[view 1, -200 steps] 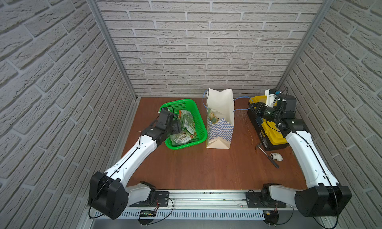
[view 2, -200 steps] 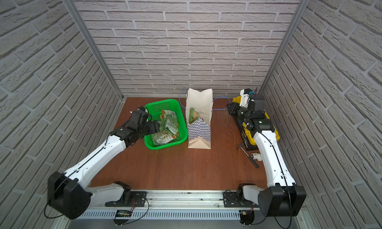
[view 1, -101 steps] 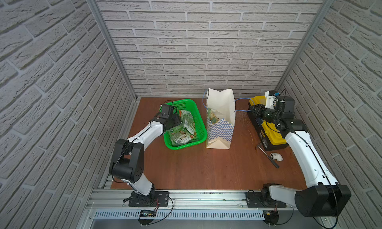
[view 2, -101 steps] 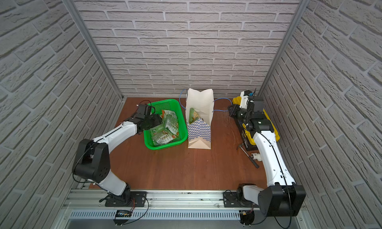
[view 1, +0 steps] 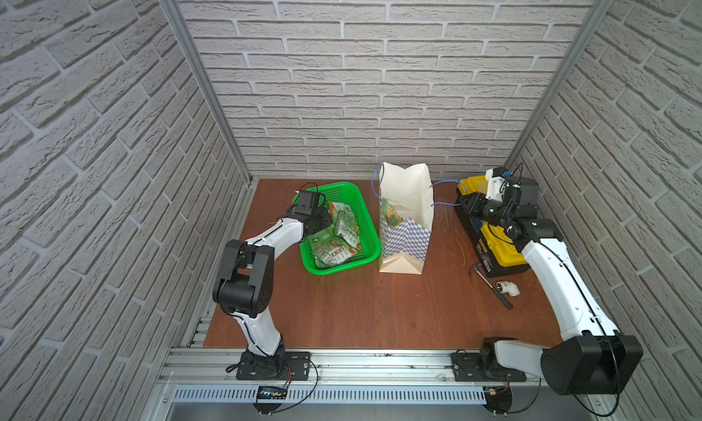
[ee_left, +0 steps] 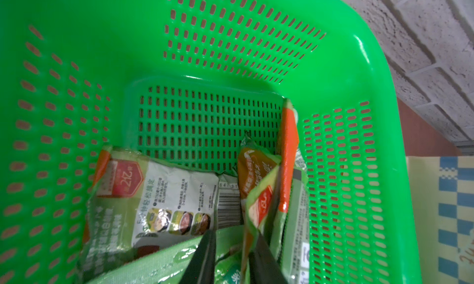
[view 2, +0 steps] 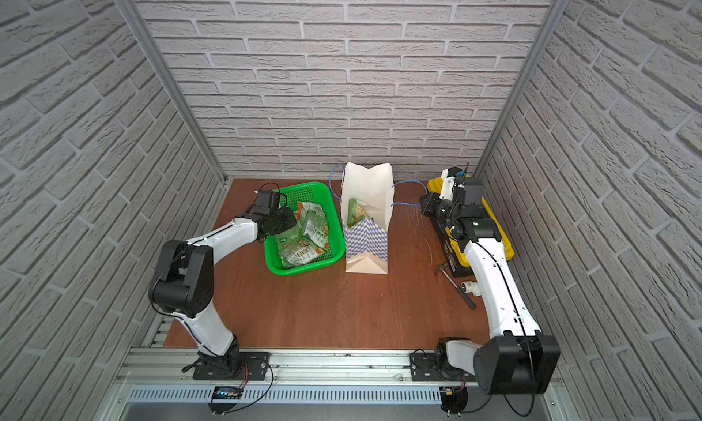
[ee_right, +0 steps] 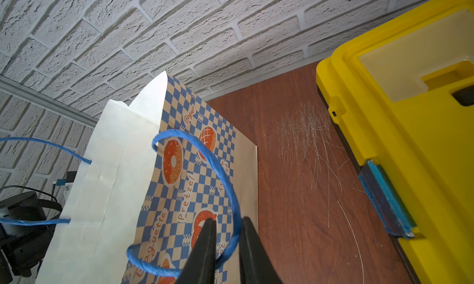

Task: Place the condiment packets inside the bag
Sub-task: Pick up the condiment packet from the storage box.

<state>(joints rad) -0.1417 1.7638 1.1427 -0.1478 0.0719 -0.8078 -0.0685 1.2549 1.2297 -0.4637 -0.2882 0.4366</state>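
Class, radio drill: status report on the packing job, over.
Left claw open around one condiment packet in the green basket. Right claw shut on the bag handle, mouth open. Some packets already bagged; nothing between basket and bag.

Bag [ee_right: 179,182], checkered side: orange script words "Bagel" by the top edge, "Pretzel" at mid-height and "Baguette" lower down, its first letter half lost at the fold.
Bag, beside the cord handle [ee_right: 218,172]: two more orange words, too turned and covered to read.
Flat packet [ee_left: 164,193], red badge: "2亿".
Flat packet, barcode: digits "64731" above the bars, the rest hidden.
Flat packet, white panel: fine Chinese print, too small to read.
Upright packet [ee_left: 259,182]: slanted Chinese script, not legible.
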